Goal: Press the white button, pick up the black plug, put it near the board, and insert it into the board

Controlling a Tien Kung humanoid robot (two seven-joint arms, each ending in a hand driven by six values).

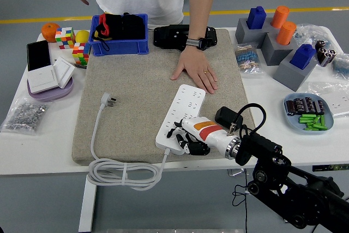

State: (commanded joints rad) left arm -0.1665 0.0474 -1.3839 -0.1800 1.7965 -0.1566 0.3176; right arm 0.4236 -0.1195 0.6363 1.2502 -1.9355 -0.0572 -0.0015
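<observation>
A white power strip (pixel 182 114) lies on the beige mat (pixel 136 91), its near end under my right hand (pixel 185 138). The hand's black fingers are curled and press down on that near end, where the button would be; the button itself is hidden. The black plug (pixel 228 118) with its black cable lies on the mat's right edge, just behind my right wrist. The strip's own white plug (pixel 108 99) and coiled white cord (pixel 122 174) lie at the left. A person's hand (pixel 197 72) rests flat on the mat just beyond the strip's far end.
A blue bin (pixel 120 34) and a black device (pixel 180 35) stand at the mat's far edge. Cubes, a phone and wall switches (pixel 49 72) are at the left. Grey and blue blocks (pixel 283 36) and a plate of parts (pixel 310 112) are at the right.
</observation>
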